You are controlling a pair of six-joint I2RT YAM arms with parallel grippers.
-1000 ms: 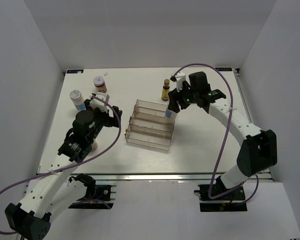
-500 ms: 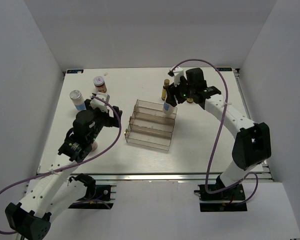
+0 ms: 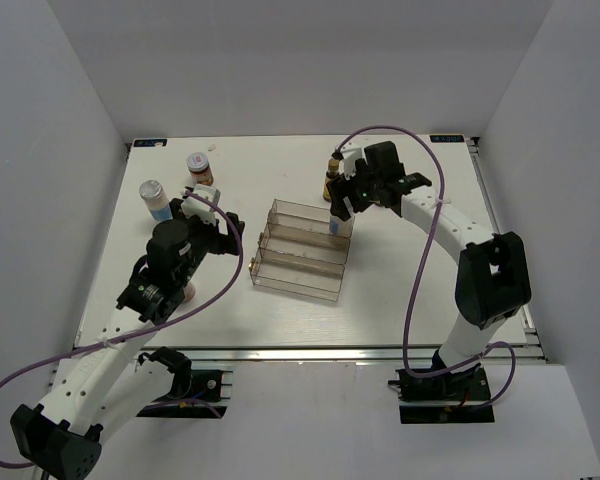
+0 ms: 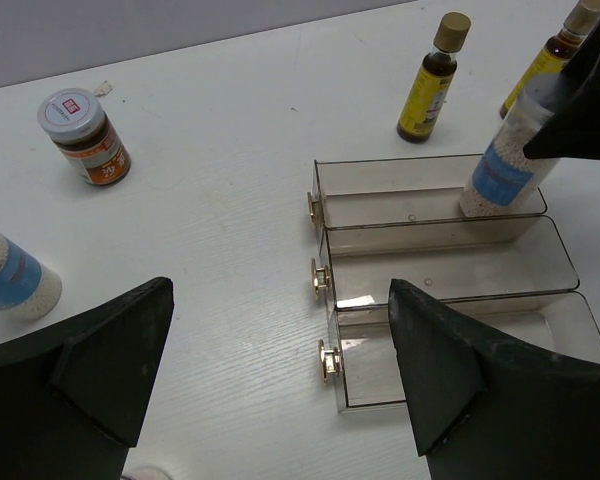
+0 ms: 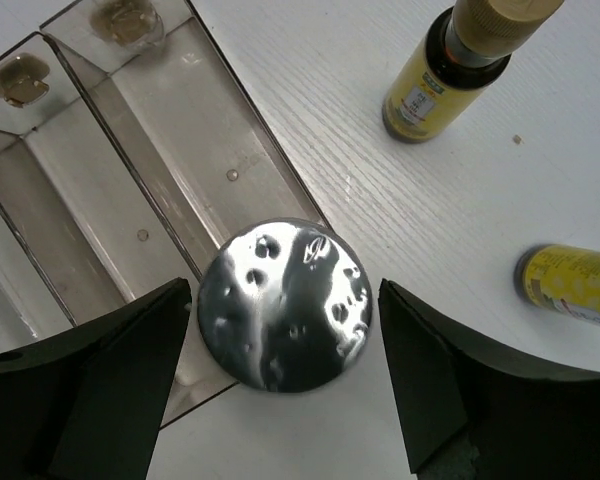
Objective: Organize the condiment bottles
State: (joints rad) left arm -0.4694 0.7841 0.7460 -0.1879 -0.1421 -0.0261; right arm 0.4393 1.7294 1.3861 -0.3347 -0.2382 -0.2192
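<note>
Right wrist shows the white bottle [image 5: 285, 300] upright in the rack [image 5: 110, 140], directly beneath the right gripper [image 5: 283, 295]. Jaws flank it, wide open, holding nothing.

A high rear camera looks down over the whole table [image 3: 410, 280]. The left wrist camera looks low across the clear rack [image 4: 430, 226]. The right wrist camera looks straight down, close, onto the white bottle [image 5: 285, 305] standing there; all three views share both.

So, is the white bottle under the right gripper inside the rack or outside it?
Inside. The white bottle stands in the far compartment of the rack, at its right end, base behind the clear wall.
</note>
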